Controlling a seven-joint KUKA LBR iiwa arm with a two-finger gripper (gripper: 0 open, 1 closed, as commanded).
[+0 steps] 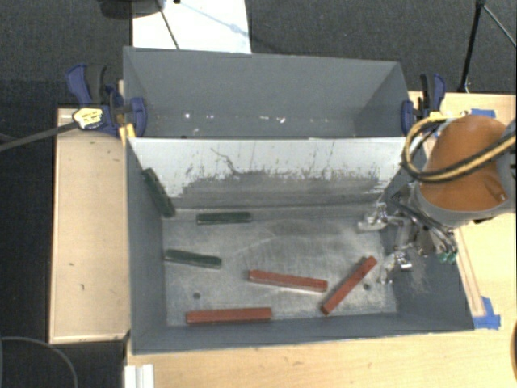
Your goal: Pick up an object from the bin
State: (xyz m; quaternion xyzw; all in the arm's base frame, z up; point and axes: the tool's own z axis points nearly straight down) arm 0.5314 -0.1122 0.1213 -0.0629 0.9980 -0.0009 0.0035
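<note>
My gripper (pixel 396 259) hangs low at the bin's right side, under the orange cover. It sits just right of the upper end of a red-brown flat stick (pixel 349 285) that lies slanted on the bin floor. I see nothing held in it. A second red-brown stick (pixel 287 280) lies left of the slanted one, almost level, with its right end close to it.
A third red-brown stick (pixel 229 316) lies along the front wall. Two dark green sticks (pixel 224 217) (pixel 193 258) rest on the left floor, and another dark green stick (pixel 158 193) leans on the left wall. The arm's cables loop over the right rim.
</note>
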